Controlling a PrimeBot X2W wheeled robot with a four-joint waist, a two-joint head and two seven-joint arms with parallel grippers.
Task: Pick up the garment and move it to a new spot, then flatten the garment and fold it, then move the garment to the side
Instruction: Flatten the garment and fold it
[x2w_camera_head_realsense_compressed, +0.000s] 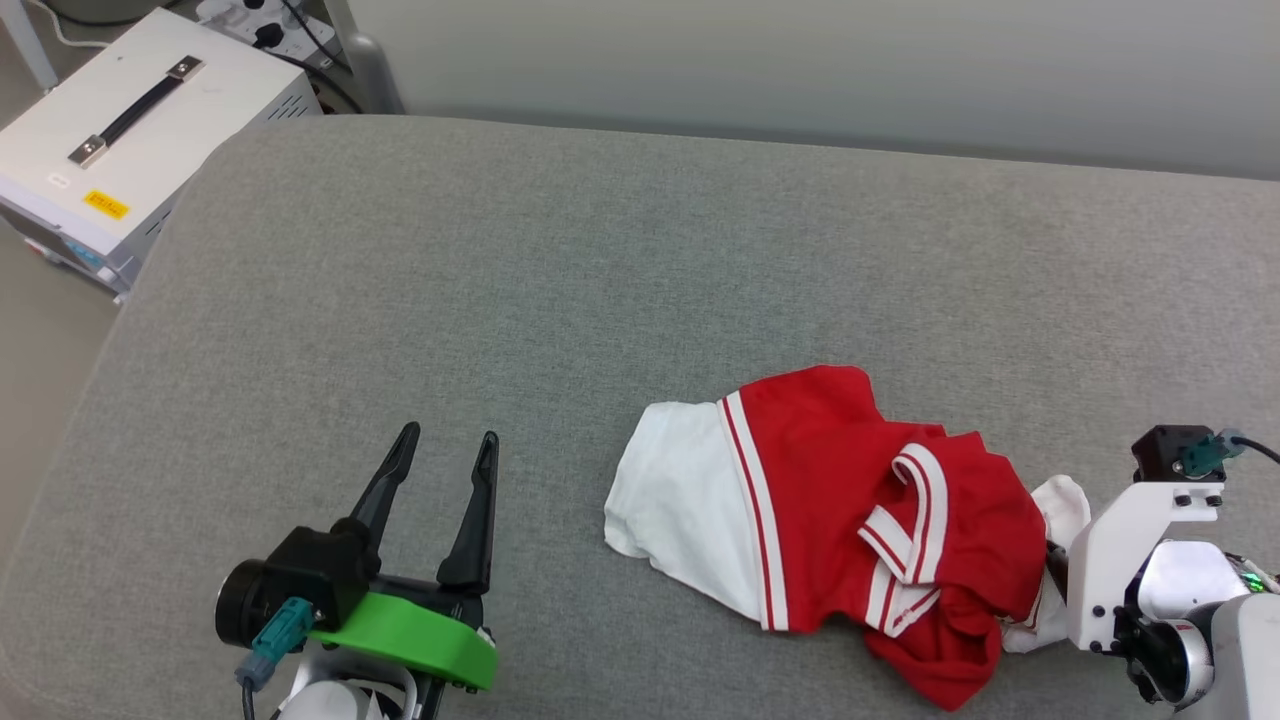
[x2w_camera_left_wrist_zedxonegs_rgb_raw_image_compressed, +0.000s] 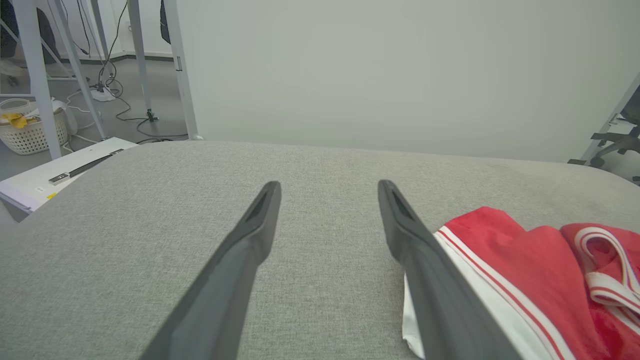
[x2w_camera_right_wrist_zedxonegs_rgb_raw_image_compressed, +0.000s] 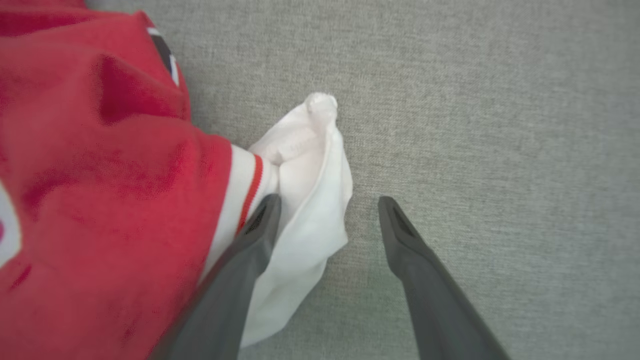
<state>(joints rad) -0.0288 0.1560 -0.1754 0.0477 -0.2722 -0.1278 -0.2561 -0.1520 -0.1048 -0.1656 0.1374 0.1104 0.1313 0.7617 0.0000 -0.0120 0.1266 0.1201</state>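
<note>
Toward the lower right of the head view, on a wide grey padded surface (x2w_camera_head_realsense_compressed: 500, 280), the garment (x2w_camera_head_realsense_compressed: 830, 490) lies in a crumpled heap: red body bunched in soft folds, a striped red-and-white trim loop on top, and one white sleeve (x2w_camera_head_realsense_compressed: 680, 490) spread flat toward the robot's left. I have the left gripper (x2w_camera_head_realsense_compressed: 448, 437) parked with its fingers parted and nothing between them, near the heap but not touching it. In the right wrist view, the right gripper (x2w_camera_right_wrist_zedxonegs_rgb_raw_image_compressed: 327, 205) is also spread wide and holds nothing. One of its fingers lies against the other white sleeve (x2w_camera_right_wrist_zedxonegs_rgb_raw_image_compressed: 300, 150), which pokes out of the red cloth, while its second finger is over bare grey fabric. I judge the shirt to be light, limp and thin, so it should sag and trail when lifted, and a shallow pinch could slip off a single layer. The bunched sleeve edge between the right fingers looks like the best hold, since the seam and trim there are thicker. A white equipment case (x2w_camera_head_realsense_compressed: 130, 110) sits beyond the far left corner.
</note>
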